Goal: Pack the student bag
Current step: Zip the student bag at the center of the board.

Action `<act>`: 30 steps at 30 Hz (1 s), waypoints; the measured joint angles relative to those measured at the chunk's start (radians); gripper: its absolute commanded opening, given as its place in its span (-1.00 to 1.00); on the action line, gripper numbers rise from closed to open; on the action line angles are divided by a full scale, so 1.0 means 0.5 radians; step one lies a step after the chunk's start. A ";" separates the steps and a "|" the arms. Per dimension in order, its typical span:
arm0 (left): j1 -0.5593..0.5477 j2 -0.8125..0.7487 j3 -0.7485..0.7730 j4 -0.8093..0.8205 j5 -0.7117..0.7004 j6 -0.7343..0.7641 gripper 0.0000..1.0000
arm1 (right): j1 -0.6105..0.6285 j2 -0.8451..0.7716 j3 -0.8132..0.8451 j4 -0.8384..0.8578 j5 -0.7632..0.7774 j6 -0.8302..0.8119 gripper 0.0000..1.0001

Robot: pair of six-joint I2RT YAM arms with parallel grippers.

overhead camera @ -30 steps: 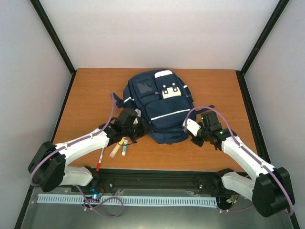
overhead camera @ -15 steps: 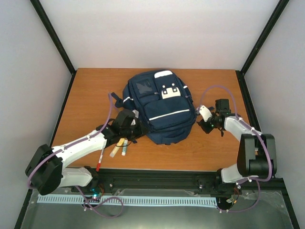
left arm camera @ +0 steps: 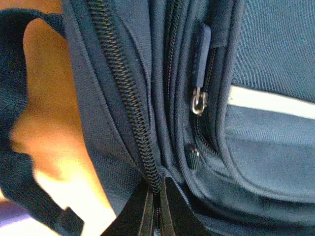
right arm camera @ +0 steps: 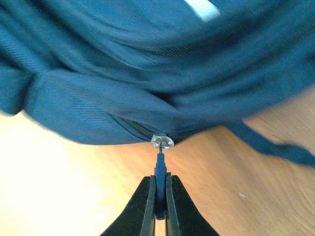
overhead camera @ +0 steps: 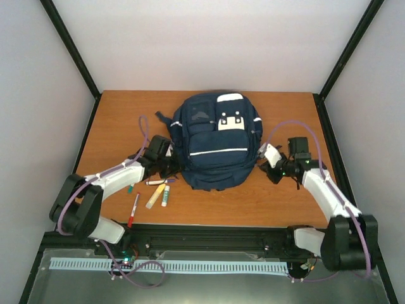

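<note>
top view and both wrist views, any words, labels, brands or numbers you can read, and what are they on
No text can be read in any view.
White patch on the student bag: a few small dark marks, too small to read.
Pens and markers beside the bag: any print is too small to read.
Wrist views: only blue fabric and zippers, no lettering.

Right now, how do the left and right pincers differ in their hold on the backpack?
The left pincer pinches the zipper track itself; the right pincer pinches a zipper pull hanging off a metal ring. The left sits at the student bag on its left side, the right on its right side. Both are shut.
</note>
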 measured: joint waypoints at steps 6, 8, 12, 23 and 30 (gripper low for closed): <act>0.104 0.081 0.234 0.011 -0.107 0.227 0.13 | 0.452 -0.264 -0.055 -0.152 0.118 0.117 -0.95; 0.085 -0.013 0.258 0.025 -0.131 0.317 0.19 | 0.510 -0.260 -0.052 -0.189 0.118 0.160 -0.94; -0.132 -0.215 0.294 0.047 -0.164 0.581 0.21 | 0.517 -0.227 -0.050 -0.224 0.152 0.201 -0.95; -0.650 0.011 0.330 0.284 -0.182 1.428 0.17 | 0.517 -0.217 -0.050 -0.222 0.140 0.219 -0.94; -0.795 0.256 0.377 0.346 -0.095 1.797 0.13 | 0.507 -0.182 -0.047 -0.223 0.108 0.227 -0.94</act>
